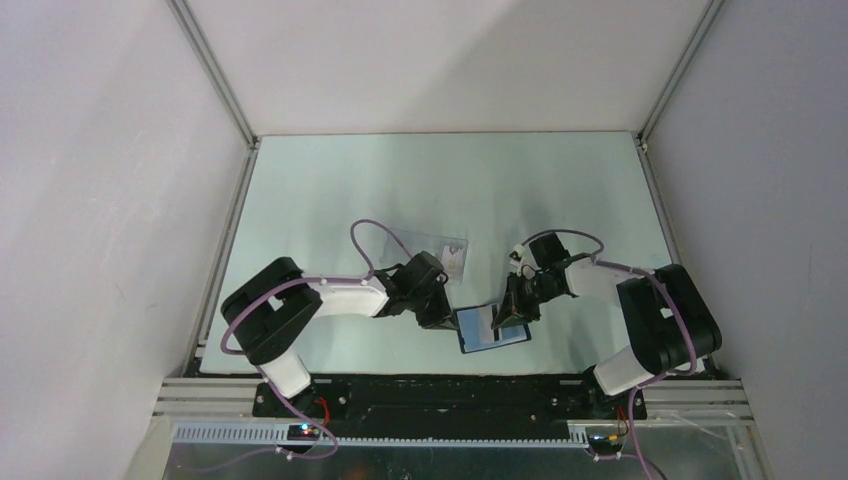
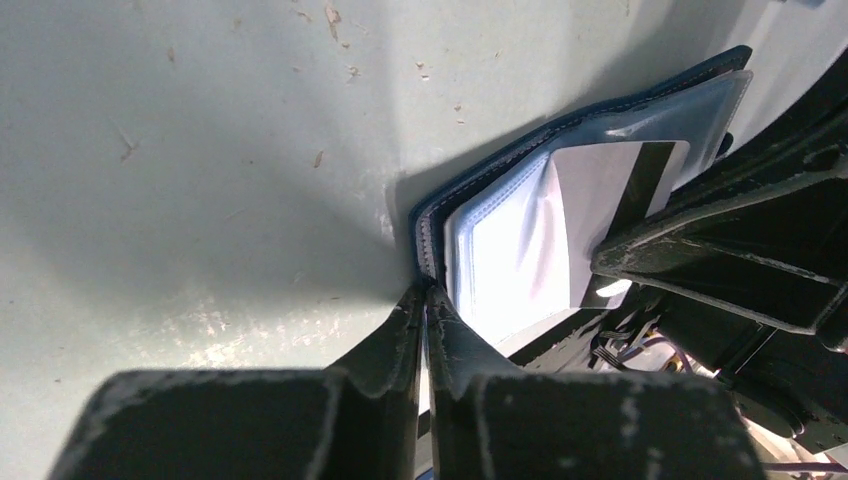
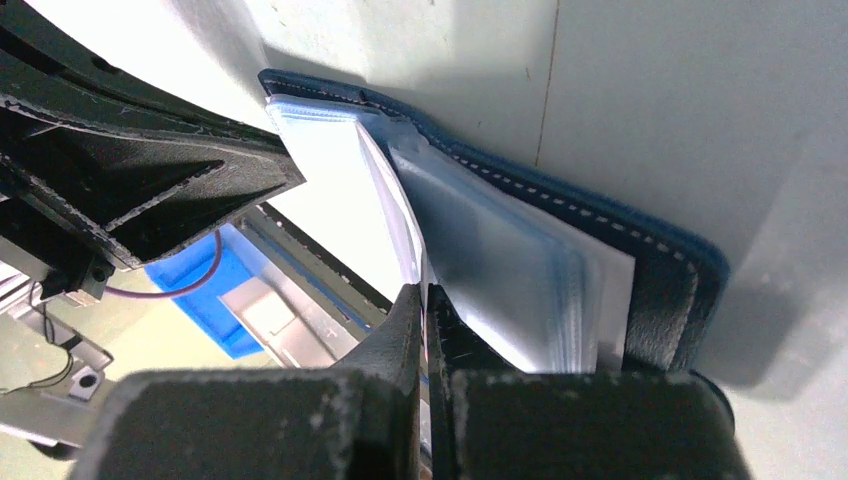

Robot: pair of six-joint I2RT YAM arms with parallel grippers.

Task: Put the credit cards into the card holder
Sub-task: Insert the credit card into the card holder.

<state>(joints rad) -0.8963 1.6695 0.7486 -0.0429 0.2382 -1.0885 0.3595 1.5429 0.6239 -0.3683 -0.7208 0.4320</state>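
The dark navy card holder (image 1: 483, 336) lies open near the table's front edge, its pale plastic sleeves fanned out. My left gripper (image 1: 438, 316) is shut on its left cover edge, as the left wrist view (image 2: 425, 293) shows at the stitched rim of the holder (image 2: 560, 128). My right gripper (image 1: 508, 314) is shut on a credit card (image 2: 590, 190) with a black stripe, which sits partly inside a sleeve. In the right wrist view the fingertips (image 3: 425, 295) pinch the thin card (image 3: 350, 210) in the holder (image 3: 670, 270). Other pale cards (image 1: 447, 256), one with a purplish mark, lie behind the left gripper.
White enclosure walls and metal rails (image 1: 228, 240) bound the pale green table on the left, right and back. The two grippers sit close together over the holder. A blue object (image 3: 200, 290) shows below the table's front edge.
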